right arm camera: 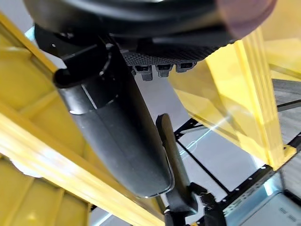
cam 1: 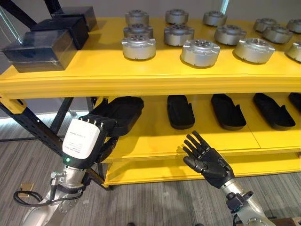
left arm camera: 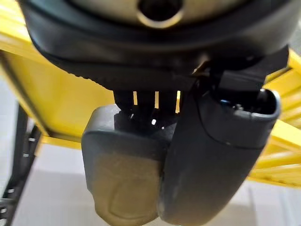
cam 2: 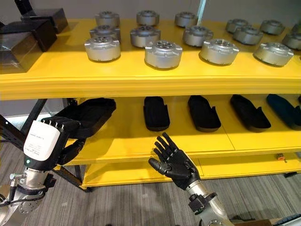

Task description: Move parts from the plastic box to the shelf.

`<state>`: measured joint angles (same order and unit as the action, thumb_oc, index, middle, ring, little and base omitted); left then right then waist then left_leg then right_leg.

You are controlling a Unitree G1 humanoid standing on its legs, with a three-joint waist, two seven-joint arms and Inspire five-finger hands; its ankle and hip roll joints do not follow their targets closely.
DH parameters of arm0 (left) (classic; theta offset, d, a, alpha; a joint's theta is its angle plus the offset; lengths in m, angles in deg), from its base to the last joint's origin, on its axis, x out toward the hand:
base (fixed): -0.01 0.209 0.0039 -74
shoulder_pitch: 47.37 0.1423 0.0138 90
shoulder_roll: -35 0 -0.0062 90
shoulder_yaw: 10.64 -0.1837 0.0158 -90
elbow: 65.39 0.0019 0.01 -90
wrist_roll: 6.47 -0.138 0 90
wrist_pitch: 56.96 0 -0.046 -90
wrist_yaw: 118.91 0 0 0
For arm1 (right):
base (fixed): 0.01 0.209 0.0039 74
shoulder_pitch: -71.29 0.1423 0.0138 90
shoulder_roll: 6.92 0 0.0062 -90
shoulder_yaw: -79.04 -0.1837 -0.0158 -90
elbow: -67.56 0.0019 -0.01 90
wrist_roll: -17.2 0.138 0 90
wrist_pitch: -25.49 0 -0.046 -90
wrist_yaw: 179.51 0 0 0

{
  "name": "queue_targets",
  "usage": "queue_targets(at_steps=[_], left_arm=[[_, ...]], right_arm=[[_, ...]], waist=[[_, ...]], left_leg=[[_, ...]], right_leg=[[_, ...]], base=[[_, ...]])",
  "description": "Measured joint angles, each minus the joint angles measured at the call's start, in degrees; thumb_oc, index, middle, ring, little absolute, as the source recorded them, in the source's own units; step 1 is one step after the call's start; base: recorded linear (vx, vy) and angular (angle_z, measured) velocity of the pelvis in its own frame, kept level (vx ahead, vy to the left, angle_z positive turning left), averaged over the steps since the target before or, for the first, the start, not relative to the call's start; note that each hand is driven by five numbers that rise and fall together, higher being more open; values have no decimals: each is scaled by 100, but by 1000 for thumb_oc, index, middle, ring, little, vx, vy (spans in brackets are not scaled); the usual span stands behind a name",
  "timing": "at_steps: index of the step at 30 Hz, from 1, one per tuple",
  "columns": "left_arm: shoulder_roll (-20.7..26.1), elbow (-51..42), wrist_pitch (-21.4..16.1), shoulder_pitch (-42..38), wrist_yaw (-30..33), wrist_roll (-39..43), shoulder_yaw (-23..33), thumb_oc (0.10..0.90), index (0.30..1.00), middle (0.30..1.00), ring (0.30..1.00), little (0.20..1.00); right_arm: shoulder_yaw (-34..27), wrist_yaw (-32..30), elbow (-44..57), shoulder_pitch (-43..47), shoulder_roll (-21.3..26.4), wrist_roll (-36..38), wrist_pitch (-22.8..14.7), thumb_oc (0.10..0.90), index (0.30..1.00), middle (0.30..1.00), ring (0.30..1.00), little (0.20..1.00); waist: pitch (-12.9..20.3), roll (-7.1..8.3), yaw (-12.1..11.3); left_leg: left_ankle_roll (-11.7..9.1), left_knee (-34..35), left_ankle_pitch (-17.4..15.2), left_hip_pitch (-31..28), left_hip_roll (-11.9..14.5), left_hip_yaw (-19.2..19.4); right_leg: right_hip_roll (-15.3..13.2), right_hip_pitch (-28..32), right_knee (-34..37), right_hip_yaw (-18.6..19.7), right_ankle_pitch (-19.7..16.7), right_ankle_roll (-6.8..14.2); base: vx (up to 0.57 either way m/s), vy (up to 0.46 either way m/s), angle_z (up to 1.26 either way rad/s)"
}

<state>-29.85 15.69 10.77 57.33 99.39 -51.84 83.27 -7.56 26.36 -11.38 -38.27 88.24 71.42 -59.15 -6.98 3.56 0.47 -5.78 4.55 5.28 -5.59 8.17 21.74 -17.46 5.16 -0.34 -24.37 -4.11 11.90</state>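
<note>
The left robot hand curls around a black, oblong, shallow part at the left end of the yellow shelf's lower level. The right robot hand hovers open, fingers straight, near that level's front edge.

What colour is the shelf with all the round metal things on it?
The shelf is bright yellow, shown best in the left eye view.

Round metal parts on top shelf, boxes at left; black parts on lower shelf.
</note>
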Motion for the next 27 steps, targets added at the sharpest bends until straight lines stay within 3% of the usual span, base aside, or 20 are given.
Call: queue_targets(at_steps=[2,4,7,12,13,15,17,19,21,22,24,25,27], left_arm=[[-299,-6,-31,10,6,-13,-28,400,300,300,300,300],[-450,-3,-28,14,5,-40,-50,400,300,300,300,300],[-416,-5,-28,-83,4,-34,-212,400,300,300,300,300],[-417,-3,96,-432,0,-28,-430,400,300,300,300,300],[-417,1,165,-480,-1,-20,-436,400,300,300,300,300],[-412,107,377,-665,-7,21,-438,400,300,300,300,300],[-397,235,489,-697,-7,74,-436,400,300,300,300,300],[-406,258,491,-701,-8,207,-436,400,300,300,300,300],[-431,238,523,-766,-21,223,-505,400,300,300,300,300],[-433,229,591,-878,-49,224,-630,400,300,300,300,300],[-439,231,664,-1000,-121,225,-858,400,300,300,300,300],[-406,300,678,-1024,-147,234,-940,400,300,300,300,300],[-381,409,789,-1064,-160,299,-962,400,300,300,300,300]], right_arm=[[-141,350,2,-228,130,-1,-9,900,1000,1000,1000,1000],[-238,841,14,-251,302,-2,-9,900,1000,1000,1000,1000],[-246,1197,379,-44,734,2,-33,900,1000,1000,1000,1000],[-278,1239,541,739,865,10,-435,900,1000,1000,1000,1000],[-286,1237,520,857,860,26,-448,900,1000,1000,1000,1000],[-292,1241,521,939,891,22,-447,900,1000,1000,1000,1000],[-306,1294,492,994,867,23,-449,900,1000,1000,1000,1000],[-371,1458,474,987,862,33,-451,900,1000,1000,1000,1000],[-439,1693,471,962,888,77,-374,900,1000,1000,1000,1000],[-435,1760,471,955,952,101,-326,900,1000,1000,1000,1000],[-343,1792,469,958,1113,99,-194,900,1000,1000,1000,1000],[-205,1799,424,952,1091,100,-120,900,1000,1000,1000,1000],[104,1870,430,905,1027,105,-90,900,1000,1000,1000,1000]], waist=[[21,-38,189],[46,-98,157],[107,-187,134],[125,-204,108],[119,-210,108],[107,-65,99],[100,-29,-17],[72,-46,-27],[113,-223,97],[107,-337,103],[82,-522,84],[64,-439,76],[47,-75,93]], left_leg=[[46,-4,68,59,-17,-235],[36,-5,75,60,-5,-290],[35,-5,75,54,-2,-292],[27,-130,81,86,12,-258],[16,-410,71,210,80,-262],[15,-1435,76,724,222,-276],[-79,-2076,148,887,386,-394],[-51,-2250,115,941,508,-486],[-25,-1400,-63,810,564,-525],[-6,-778,0,663,586,-551],[0,-384,229,466,684,-660],[-109,-331,166,293,516,-520],[-45,-342,76,243,236,-323]], right_leg=[[171,142,72,459,125,-70],[284,318,357,570,98,-81],[311,390,489,548,56,-83],[319,433,511,506,106,-27],[304,302,300,538,249,-64],[298,116,-143,826,596,-251],[337,164,-246,959,694,-339],[370,198,-228,1040,699,-393],[445,184,-197,1019,671,-449],[493,139,-219,1045,666,-455],[530,100,-324,1172,720,-360],[404,96,-360,1256,715,-293],[126,141,-221,1296,587,-173]], base=[[156,-144,70],[162,-187,23],[110,-179,4],[62,-189,2],[75,-236,10],[85,-72,16],[162,136,-17],[300,351,-18],[348,442,2],[258,353,-4],[215,381,-29],[209,435,-47],[189,398,-33]])
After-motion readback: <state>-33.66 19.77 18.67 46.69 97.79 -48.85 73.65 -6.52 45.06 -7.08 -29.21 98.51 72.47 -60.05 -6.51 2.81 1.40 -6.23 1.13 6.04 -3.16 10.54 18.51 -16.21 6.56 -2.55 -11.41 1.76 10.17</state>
